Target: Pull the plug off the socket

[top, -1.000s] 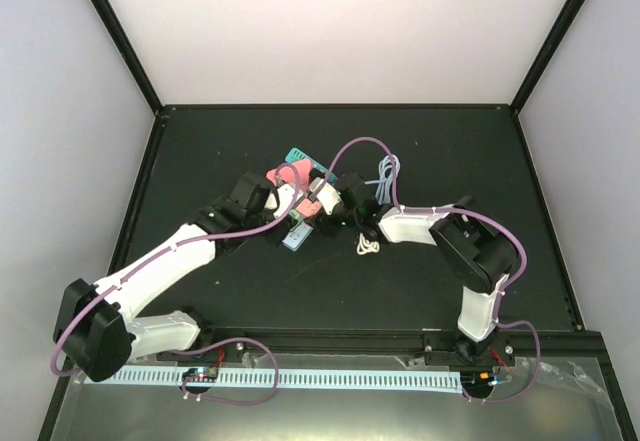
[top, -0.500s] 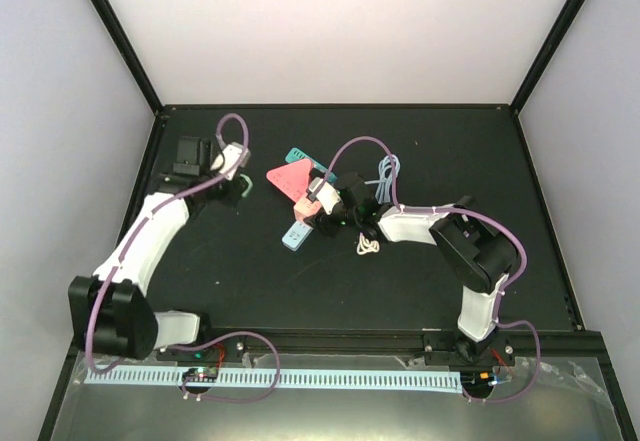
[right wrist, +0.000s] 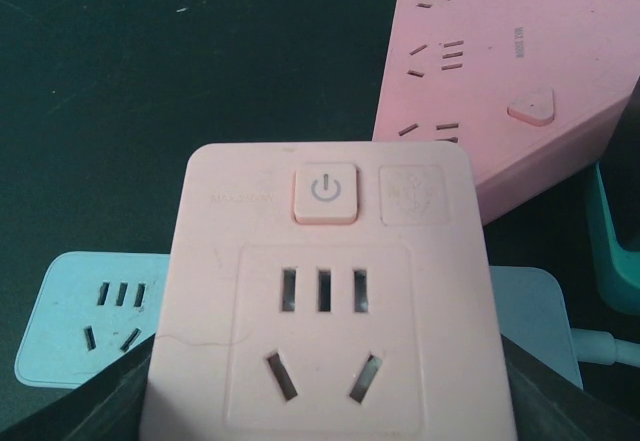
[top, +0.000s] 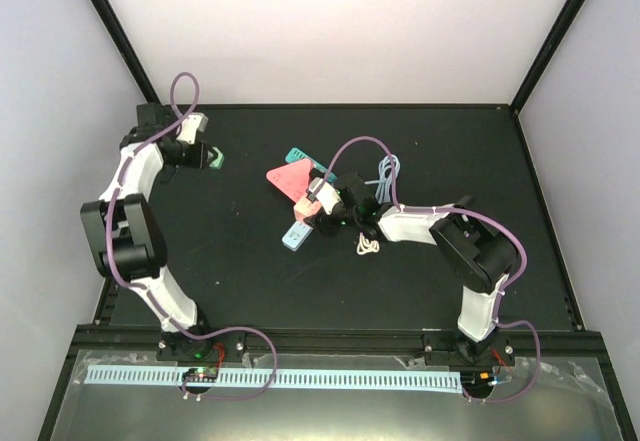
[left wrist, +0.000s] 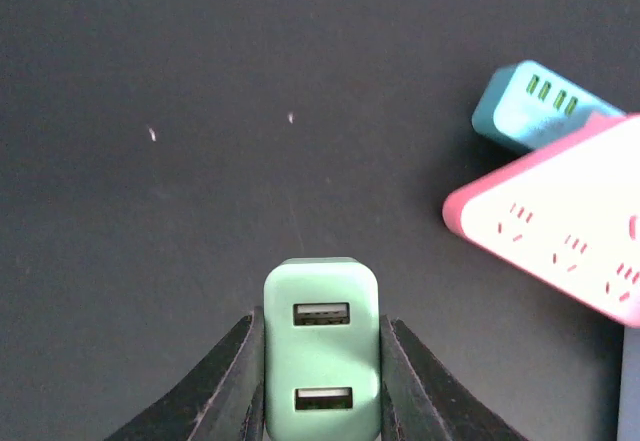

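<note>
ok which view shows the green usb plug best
Left wrist: the green plug fills the lower centre, both USB ports facing the camera, clamped by the left gripper. The top external view shows it only as a small green speck at that gripper. The right wrist view does not show it.

USB charger (left wrist: 321, 356) sits between the left gripper's (left wrist: 322, 333) fingers; triangular power strip (left wrist: 560, 221) lies ahead to its right, USB hub (left wrist: 530, 106) just beyond. Square socket (right wrist: 325, 331) sits between the right gripper's (right wrist: 330, 386) fingers.

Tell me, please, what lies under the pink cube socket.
A light-blue power strip shows beneath the pink cube socket, sticking out both sides; its middle is covered.
</note>
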Controlling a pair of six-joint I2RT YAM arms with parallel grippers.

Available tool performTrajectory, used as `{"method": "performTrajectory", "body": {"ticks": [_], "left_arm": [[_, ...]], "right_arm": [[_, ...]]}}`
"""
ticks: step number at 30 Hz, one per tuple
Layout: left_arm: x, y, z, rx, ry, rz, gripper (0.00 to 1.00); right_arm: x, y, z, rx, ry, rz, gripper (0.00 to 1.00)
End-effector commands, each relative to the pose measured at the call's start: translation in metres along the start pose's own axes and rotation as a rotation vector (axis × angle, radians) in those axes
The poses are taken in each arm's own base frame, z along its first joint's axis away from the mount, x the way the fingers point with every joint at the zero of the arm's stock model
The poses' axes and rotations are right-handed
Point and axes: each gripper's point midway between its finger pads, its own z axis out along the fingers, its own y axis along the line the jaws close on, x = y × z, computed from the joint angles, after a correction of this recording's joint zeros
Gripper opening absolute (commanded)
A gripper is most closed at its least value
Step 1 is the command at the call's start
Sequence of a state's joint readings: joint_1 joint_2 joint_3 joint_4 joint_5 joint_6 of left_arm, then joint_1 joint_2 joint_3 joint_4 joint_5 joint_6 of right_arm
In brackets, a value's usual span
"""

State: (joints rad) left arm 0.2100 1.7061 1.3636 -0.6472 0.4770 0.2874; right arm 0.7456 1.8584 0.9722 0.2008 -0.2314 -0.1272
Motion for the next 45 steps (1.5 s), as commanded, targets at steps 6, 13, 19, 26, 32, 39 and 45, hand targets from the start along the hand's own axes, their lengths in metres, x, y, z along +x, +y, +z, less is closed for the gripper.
{"method": "performTrajectory", "body": {"ticks": [6, 13, 19, 26, 32, 39, 45], "left_arm": [[-0.023, 0.030, 0.047, 0.171, -0.001, -0.212, 0.08], [-0.017, 0.048, 0.080, 0.202, 0.059, -0.290, 0.08], [-0.012, 0.059, 0.093, 0.243, 0.078, -0.350, 0.10], [-0.001, 0.073, 0.101, 0.233, 0.102, -0.387, 0.17], [0.009, 0.083, 0.103, 0.188, 0.131, -0.392, 0.21], [0.013, 0.090, 0.096, 0.138, 0.150, -0.378, 0.54], [0.009, 0.092, 0.081, 0.099, 0.144, -0.342, 0.57]], "right_arm": [[0.081, -0.016, 0.006, 0.075, 0.255, 0.008, 0.02], [0.081, -0.015, 0.006, 0.066, 0.254, 0.007, 0.02], [0.084, -0.013, 0.007, 0.057, 0.259, 0.009, 0.02], [0.085, -0.012, 0.008, 0.050, 0.260, 0.014, 0.02], [0.085, -0.012, 0.008, 0.050, 0.263, 0.016, 0.02], [0.084, -0.011, 0.008, 0.044, 0.258, 0.016, 0.02], [0.082, -0.010, 0.008, 0.037, 0.255, 0.018, 0.02]]}}
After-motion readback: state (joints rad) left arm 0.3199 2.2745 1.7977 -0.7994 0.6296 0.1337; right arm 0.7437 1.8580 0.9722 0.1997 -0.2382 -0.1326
